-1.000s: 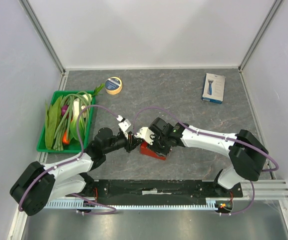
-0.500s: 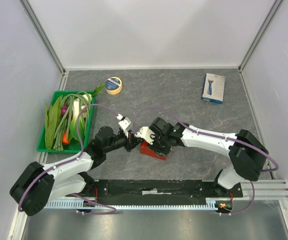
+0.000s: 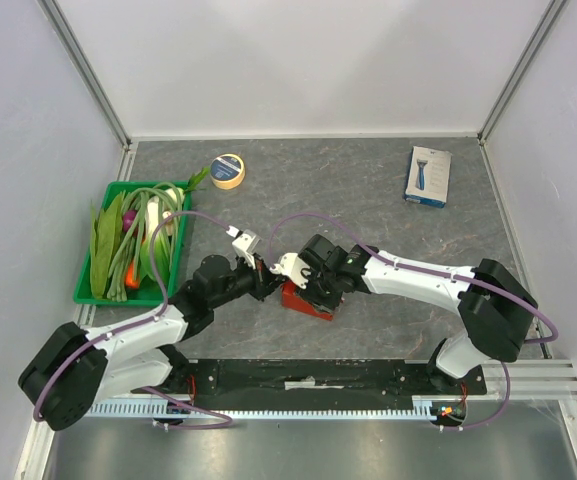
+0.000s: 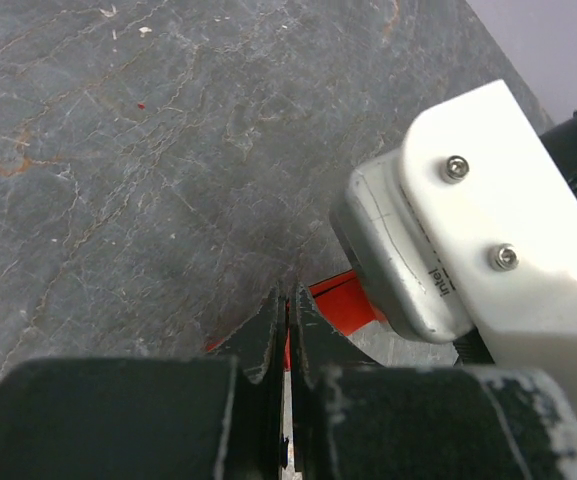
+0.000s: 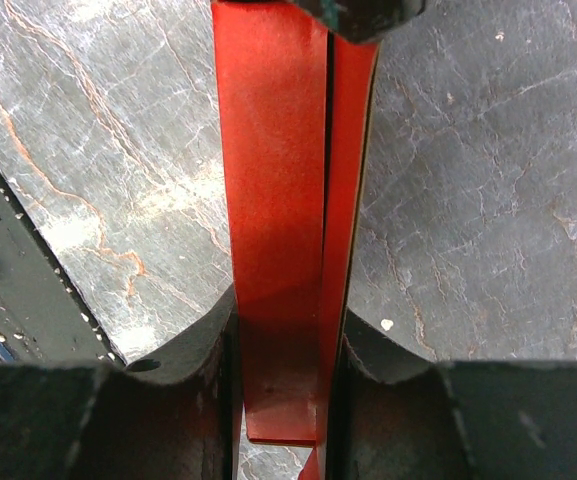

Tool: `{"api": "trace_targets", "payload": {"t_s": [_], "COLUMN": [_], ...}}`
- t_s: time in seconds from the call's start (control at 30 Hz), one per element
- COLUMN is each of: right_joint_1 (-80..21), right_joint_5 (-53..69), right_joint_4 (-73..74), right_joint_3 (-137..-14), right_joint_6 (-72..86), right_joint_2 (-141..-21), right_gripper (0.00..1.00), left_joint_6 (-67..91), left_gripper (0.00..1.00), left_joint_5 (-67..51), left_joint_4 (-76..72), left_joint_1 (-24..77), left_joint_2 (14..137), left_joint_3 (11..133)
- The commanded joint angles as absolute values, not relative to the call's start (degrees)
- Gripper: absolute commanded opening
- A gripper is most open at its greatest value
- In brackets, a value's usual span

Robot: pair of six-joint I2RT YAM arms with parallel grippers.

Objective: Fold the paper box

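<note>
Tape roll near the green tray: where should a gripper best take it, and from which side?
Probably from straight above. The tape roll lies flat with a blue label covering its middle, so the fingers can go down on opposite sides, gripping it across its outside. Its side looks low, so a sideways approach would likely only push it.

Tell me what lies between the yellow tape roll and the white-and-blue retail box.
Nothing: between the yellow roll of tape and the white-and-blue rectangular cardboard box only bare grey stone-patterned tabletop shows, in the top view.
</note>
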State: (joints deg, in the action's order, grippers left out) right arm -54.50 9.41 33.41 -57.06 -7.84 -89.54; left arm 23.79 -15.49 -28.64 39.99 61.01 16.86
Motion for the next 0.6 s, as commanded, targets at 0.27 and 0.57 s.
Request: {"api": "trace_targets", "payload": {"t_s": [0.27, 0.57], "right_joint_1": [-54.58, -54.67], "right_joint_5": [9.76, 9.84], "right_joint_4": [32.08, 31.99], "right_joint_3": [-58.36, -58.27], "right_joint_6": [-7.38, -7.47], "right_joint_2": [-89.91, -89.74], "right_gripper": [0.28, 0.28], "left_joint_6": [29.54, 23.82], "left_gripper": [0.10, 0.20], "left_joint_5": [-6.42, -3.52], "left_joint_4": [-24.44, -19.51], "left_joint_1": [46.76, 47.64], "left_joint_2": [58.98, 54.85], "left_joint_3": [17.84, 17.58]}}
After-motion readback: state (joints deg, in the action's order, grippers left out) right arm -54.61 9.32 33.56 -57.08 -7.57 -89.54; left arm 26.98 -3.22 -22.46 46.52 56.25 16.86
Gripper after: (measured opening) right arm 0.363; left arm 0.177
